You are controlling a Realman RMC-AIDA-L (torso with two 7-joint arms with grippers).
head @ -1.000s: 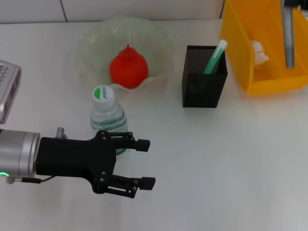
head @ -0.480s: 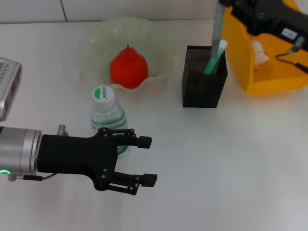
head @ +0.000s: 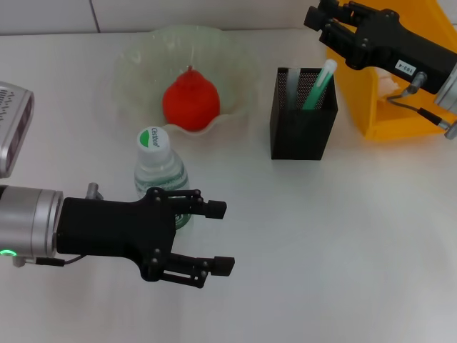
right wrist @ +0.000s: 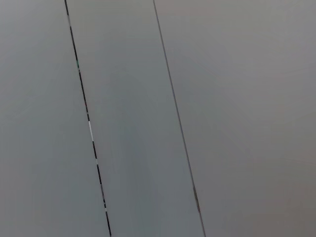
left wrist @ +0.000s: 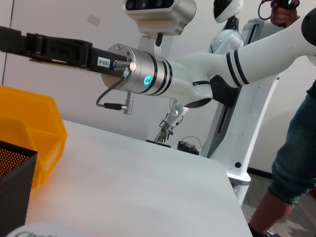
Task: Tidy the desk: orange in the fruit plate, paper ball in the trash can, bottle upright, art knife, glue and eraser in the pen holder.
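The orange [head: 190, 100] lies in the pale green fruit plate [head: 136, 64]. The bottle [head: 158, 171] stands upright in front of the plate. My left gripper [head: 218, 236] is open and empty, and its hand partly covers the bottle's lower part. The black mesh pen holder [head: 303, 136] holds a green-and-white stick [head: 318, 84] and a grey art knife [head: 293, 80]. My right gripper [head: 321, 16] is slightly open and empty, above and behind the holder, by the yellow trash can [head: 368, 114]. The right arm partly hides the paper ball. The eraser is not in view.
My left wrist camera shows at the head view's left edge. The left wrist view shows the right arm [left wrist: 148, 79], the trash can [left wrist: 29, 123], the pen holder's corner [left wrist: 12, 182] and a person standing off the table's end [left wrist: 296, 163]. The right wrist view shows only a grey wall.
My right gripper came in from the right holding the grey art knife, held it over the pen holder and let it go. The knife now stands in the holder. My left gripper barely moved.
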